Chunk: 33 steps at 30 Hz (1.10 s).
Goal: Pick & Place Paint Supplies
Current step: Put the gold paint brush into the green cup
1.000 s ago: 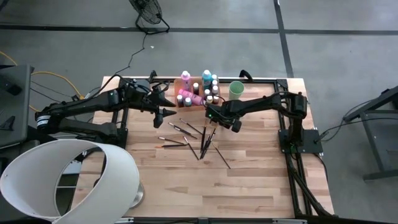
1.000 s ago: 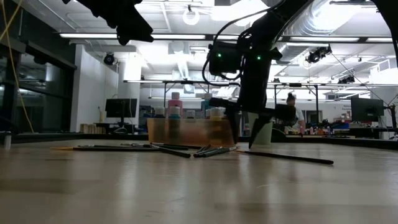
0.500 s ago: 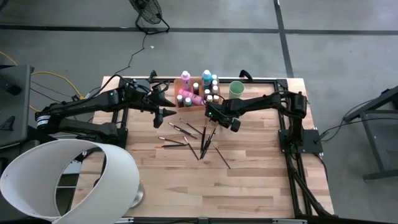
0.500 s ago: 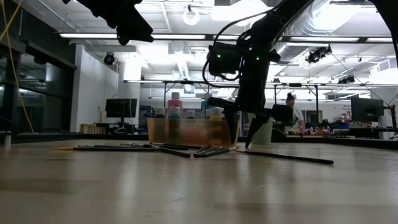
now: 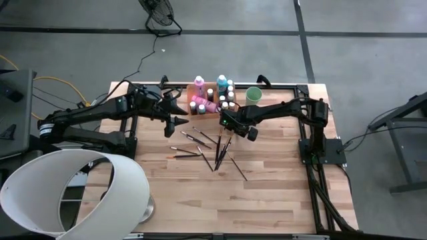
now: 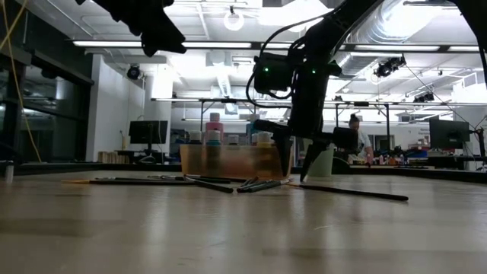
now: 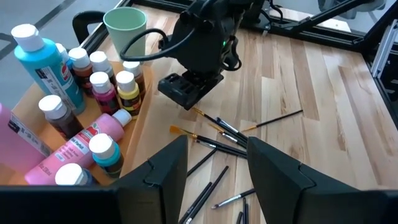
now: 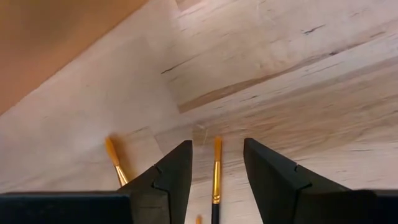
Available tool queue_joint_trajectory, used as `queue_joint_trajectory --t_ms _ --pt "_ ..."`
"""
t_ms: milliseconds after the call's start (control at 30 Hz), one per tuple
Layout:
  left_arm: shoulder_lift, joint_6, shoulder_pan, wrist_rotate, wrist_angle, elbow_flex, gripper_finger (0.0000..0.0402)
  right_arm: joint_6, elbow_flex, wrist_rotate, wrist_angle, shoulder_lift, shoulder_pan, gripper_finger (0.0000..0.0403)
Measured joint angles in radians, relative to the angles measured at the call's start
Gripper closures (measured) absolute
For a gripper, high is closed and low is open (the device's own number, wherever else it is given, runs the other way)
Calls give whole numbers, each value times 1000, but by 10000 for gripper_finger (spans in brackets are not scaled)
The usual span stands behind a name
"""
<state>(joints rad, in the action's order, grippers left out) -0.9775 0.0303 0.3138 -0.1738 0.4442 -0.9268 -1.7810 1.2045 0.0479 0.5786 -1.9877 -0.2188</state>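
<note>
Right gripper [image 8: 214, 168], jaws apart, has shifted slightly over a paintbrush [image 8: 216, 171] on the counter [image 5: 280, 193], not yet grasped.

A translucent orange tray [image 5: 200, 90] sits at the wooden table's [image 5: 280, 193] far edge, a light green cup [image 5: 253, 95] just beside it. On the floor – a white lampshade [image 5: 67, 190] and a black fan [image 5: 159, 15] – a person [image 6: 356, 137] stands in the room behind

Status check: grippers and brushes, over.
Right gripper open, low, straddling a paintbrush. Left gripper open, raised beside orange tray. Nothing blocking.
</note>
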Motion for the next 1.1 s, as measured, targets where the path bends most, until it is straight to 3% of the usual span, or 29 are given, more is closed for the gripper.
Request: queue_joint_trajectory --t_ms 433,767,1100 --pt "0 0 0 2 3 0 240 24 -1 1 3 0 0 262" --pt "0 0 0 2 4 0 240 37 -3 1 6 0 0 302" --pt "0 0 0 2 24 0 240 58 -4 3 2 0 1 309"
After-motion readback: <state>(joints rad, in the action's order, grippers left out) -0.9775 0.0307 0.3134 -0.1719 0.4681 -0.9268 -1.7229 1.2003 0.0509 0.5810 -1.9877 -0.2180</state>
